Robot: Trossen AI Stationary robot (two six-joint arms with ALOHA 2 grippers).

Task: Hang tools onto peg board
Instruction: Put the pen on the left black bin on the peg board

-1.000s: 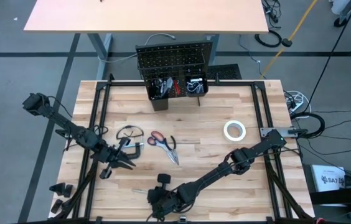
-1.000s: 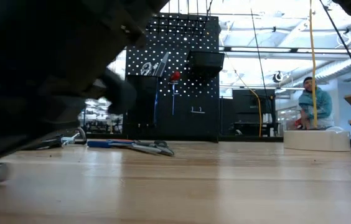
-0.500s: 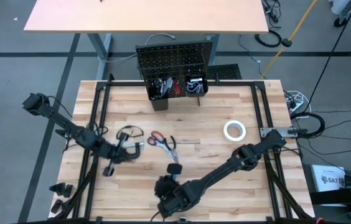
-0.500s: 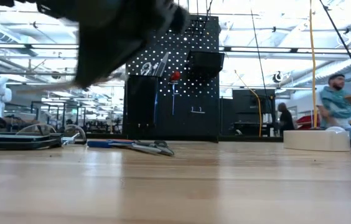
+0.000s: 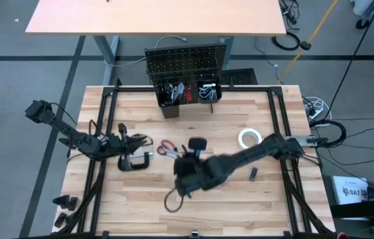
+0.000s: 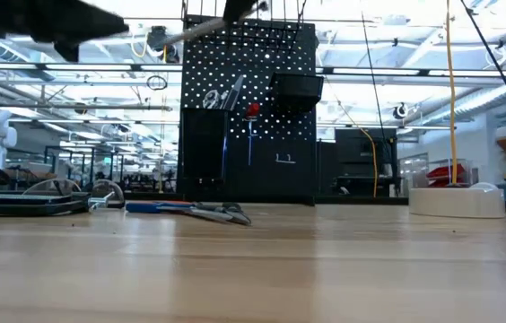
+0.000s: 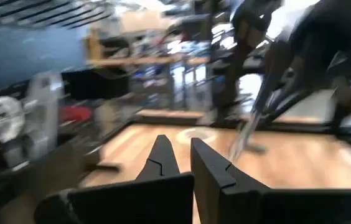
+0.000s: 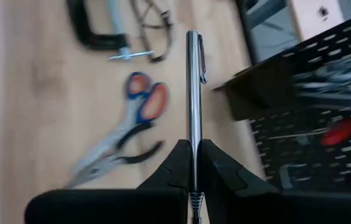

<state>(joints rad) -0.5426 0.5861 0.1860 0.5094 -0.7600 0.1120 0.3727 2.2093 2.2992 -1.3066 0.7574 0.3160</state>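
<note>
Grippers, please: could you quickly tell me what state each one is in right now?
Left gripper: closed, holding nothing.
Right gripper: closed on a slim metal rod, held above the table.

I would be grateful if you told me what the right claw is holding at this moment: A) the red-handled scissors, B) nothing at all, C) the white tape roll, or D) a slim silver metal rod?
D: the right claw is shut on a slim silver rod, while the scissors lie on the table and the tape roll sits apart.

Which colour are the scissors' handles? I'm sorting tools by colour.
Red with blue edging, clearest in the right wrist view: scissors, lying on the table.
</note>
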